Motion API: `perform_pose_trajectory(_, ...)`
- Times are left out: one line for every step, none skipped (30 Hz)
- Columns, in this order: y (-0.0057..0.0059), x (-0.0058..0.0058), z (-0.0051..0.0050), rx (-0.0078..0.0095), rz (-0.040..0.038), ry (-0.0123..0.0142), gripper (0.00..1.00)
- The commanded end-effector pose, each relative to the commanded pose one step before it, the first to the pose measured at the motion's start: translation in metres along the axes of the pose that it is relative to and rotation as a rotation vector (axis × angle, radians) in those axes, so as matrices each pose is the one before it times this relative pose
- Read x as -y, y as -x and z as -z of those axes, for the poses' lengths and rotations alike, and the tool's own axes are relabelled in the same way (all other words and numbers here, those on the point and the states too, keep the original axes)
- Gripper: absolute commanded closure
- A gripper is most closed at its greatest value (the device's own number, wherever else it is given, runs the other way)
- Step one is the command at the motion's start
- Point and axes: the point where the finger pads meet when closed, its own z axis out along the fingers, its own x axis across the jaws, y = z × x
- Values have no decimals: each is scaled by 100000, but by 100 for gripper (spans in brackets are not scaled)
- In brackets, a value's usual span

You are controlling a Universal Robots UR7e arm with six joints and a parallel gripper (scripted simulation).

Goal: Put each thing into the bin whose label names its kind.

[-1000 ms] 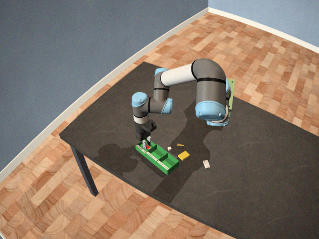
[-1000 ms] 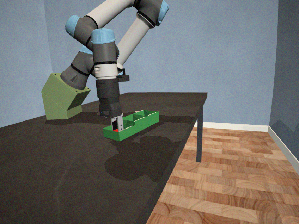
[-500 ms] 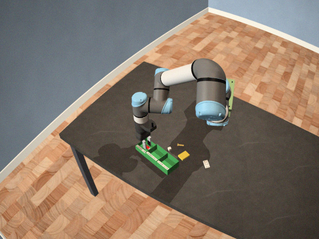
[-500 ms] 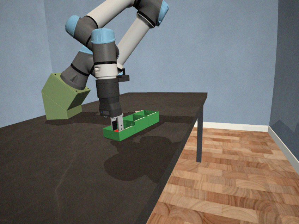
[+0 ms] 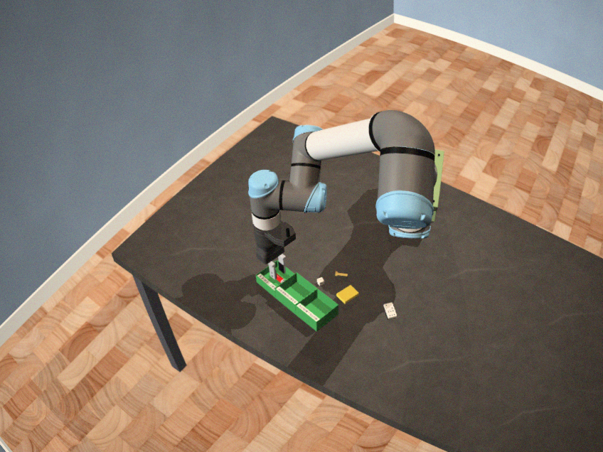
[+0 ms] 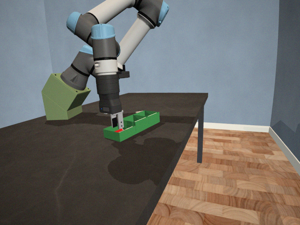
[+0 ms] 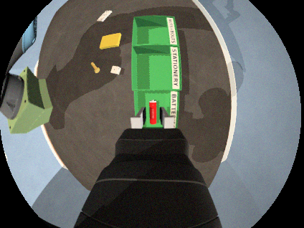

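Observation:
A green row of three bins (image 5: 311, 320) (image 6: 121, 137) (image 7: 148, 64) stands near the table's front edge, with labels along one side. A red battery (image 5: 279, 277) (image 6: 118, 130) (image 7: 153, 111) lies on the floor of the end bin, whose label reads as batteries. My gripper (image 5: 276, 270) (image 6: 117, 125) (image 7: 153, 112) hangs in that bin right above the battery, its fingers open on either side of it and not pressing it. A yellow block (image 5: 347, 293) (image 7: 110, 39), a small bolt (image 5: 340, 274) (image 7: 96, 67), a white die (image 5: 320, 281) (image 7: 115, 70) and a domino (image 5: 389, 310) (image 7: 103, 16) lie on the table beside the bins.
The middle bin is labelled stationery, and the far bin's label reads as nuts and bolts; both show bare floors. The arm's green base mount (image 6: 60, 101) (image 7: 29, 101) stands at the table's back. The table edge runs close in front of the bins.

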Motion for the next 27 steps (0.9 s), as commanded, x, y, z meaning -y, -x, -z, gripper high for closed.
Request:
perform_pose_trajectory(-26,-19,757,-52,60,44,40)
perform_pose_trajectory(0,0,133,0,0,0,40)
perform_pose_trajectory(0,0,133,0,0,0,40)
perform_pose_trajectory(0,0,133,0,0,0,40)
perform_pose_trajectory(0,0,133,0,0,0,40)
perform_pose_trajectory(0,0,133,0,0,0,40)
perform_pose_trajectory(0,0,0,0,0,0,40)
perform_pose_trajectory(0,0,0,0,0,0,40)
perform_pose_trajectory(0,0,499,1,0,0,40)
perform_pose_trajectory(2,-1,507,2,1,-2,40)
perform_pose_trajectory(0,0,500,1,0,0,40)
perform_pose_trajectory(0,0,500,1,0,0,40)
perform_pose_trajectory(0,0,340,1,0,0,40)
perform_pose_trajectory(0,0,0,0,0,0,40)
perform_pose_trajectory(0,0,0,0,0,0,40)
perform_pose_trajectory(0,0,0,0,0,0,40)
perform_pose_trajectory(-2,1,-7,-1,0,2,40)
perform_pose_trajectory(1,0,2,0,0,0,40)
perform_pose_trajectory(0,0,1,0,0,0,40)
perform_pose_trajectory(0,0,1,0,0,0,40)
perform_pose_trajectory(0,0,1,0,0,0,40)
perform_pose_trajectory(0,0,1,0,0,0,40)
perform_pose_trajectory(21,9,0,0,0,0,40)
perform_pose_trajectory(0,0,0,0,0,0,40)
perform_pose_trajectory(0,0,0,0,0,0,40)
perform_pose_trajectory(-2,0,-7,-1,0,2,40)
perform_pose_trajectory(1,0,2,0,0,0,40)
